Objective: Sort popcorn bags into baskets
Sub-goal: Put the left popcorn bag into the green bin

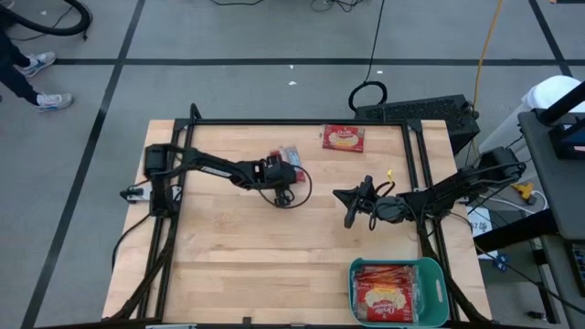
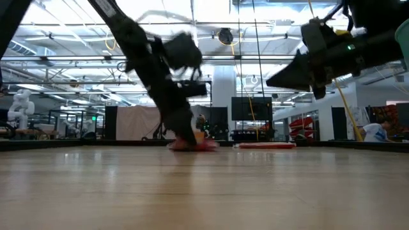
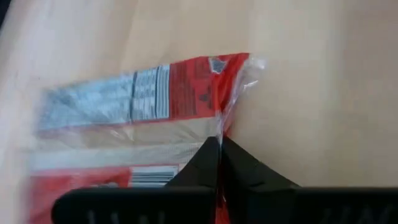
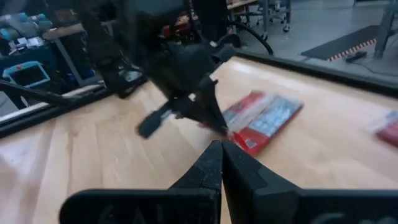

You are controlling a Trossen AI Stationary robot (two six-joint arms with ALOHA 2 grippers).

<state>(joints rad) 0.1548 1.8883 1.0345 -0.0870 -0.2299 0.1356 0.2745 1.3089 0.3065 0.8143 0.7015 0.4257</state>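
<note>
A red popcorn bag with a grey-white label panel (image 3: 124,118) lies on the wood near the middle of the far half of the table (image 1: 289,153). My left gripper (image 3: 219,146) stands over it, shut on one of its edges. A second red bag with a yellow-cream oval (image 1: 343,138) lies flat by the far edge. The teal basket (image 1: 430,274) sits at the near right corner with several red bags in it. My right gripper (image 4: 221,149) hovers shut above the table (image 1: 340,195), right of the first bag, touching nothing. My left gripper pinches the bag's crimped edge (image 3: 222,121) between its two fingertips, near one corner. It comes from above, slanting down from the table's left (image 2: 185,137). The rest of the bag (image 4: 264,118) lies flat on the table.
A black metal frame (image 1: 274,122) runs along the table's far, left and right sides. Bare wood spans the middle and near left of the table (image 1: 247,265). A black textured object lies beyond the far right corner.
</note>
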